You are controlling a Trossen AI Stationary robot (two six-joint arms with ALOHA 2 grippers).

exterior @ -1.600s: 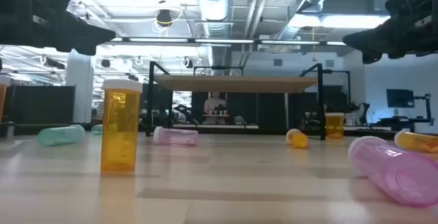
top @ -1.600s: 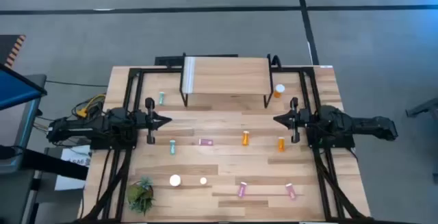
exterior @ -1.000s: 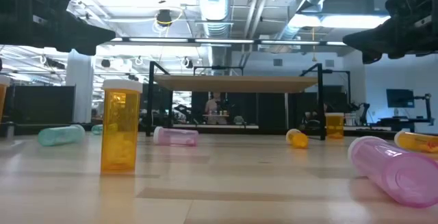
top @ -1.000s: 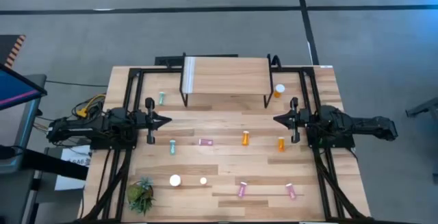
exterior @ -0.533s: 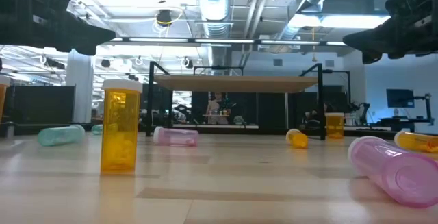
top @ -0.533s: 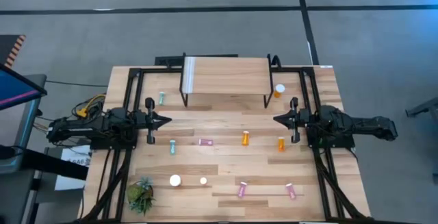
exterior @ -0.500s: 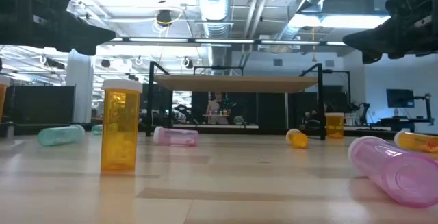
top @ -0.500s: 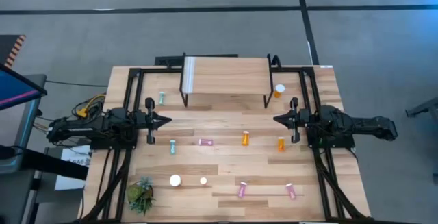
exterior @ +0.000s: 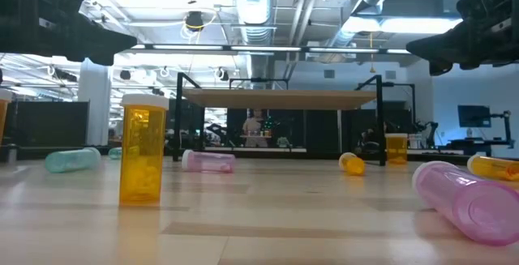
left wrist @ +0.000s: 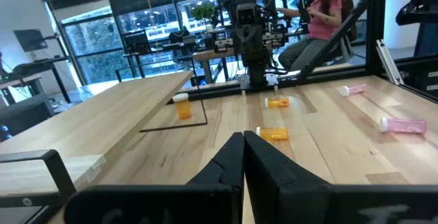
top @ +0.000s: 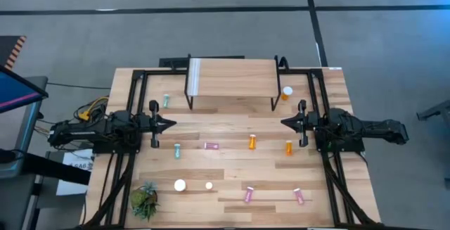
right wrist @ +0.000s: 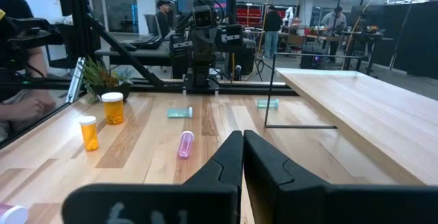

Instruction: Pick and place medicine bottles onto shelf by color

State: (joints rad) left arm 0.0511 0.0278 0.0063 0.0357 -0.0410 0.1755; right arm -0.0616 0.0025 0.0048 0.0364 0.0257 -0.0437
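Pink bottle (top: pixel 211 145) lies crosswise (cap likely leftward); left tool (top: pixel 171 124), right tool (top: pixel 285 122) both closed.

Small green plant (top: pixel 144 200) at counter (top: pixel 232 167) front-left corner; seated person (left wrist: pixel 320 15) in room beyond.

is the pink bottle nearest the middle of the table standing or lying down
Lying down. The pink bottle shows as a sideways cylinder from above, and in the low view it rests flat on its side on the table.
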